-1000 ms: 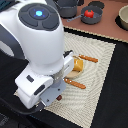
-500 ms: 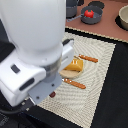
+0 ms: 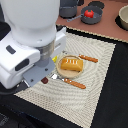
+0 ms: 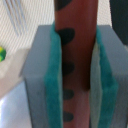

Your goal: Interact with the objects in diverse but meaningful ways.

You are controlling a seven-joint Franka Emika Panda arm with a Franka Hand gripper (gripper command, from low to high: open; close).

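Exterior view: my end effector is visible left of the plate; the bread loaf (image 3: 70, 65) sits on the plate (image 3: 80, 75) at about 2 o'clock from the arm.

Wrist view: my end effector (image 4: 75, 75) clamps the sausage (image 4: 74, 50), its long axis running along the pads (image 4: 52, 85).

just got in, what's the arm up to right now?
The wrist view shows the gripper shut on a reddish-brown sausage with dark spots, clamped between its green pads. In the exterior view the arm covers the left side of the woven placemat. The bread loaf sits on the tan plate, with the orange-handled utensils lying on either side of the plate. The red tomato is in a dark pot beyond the mat.
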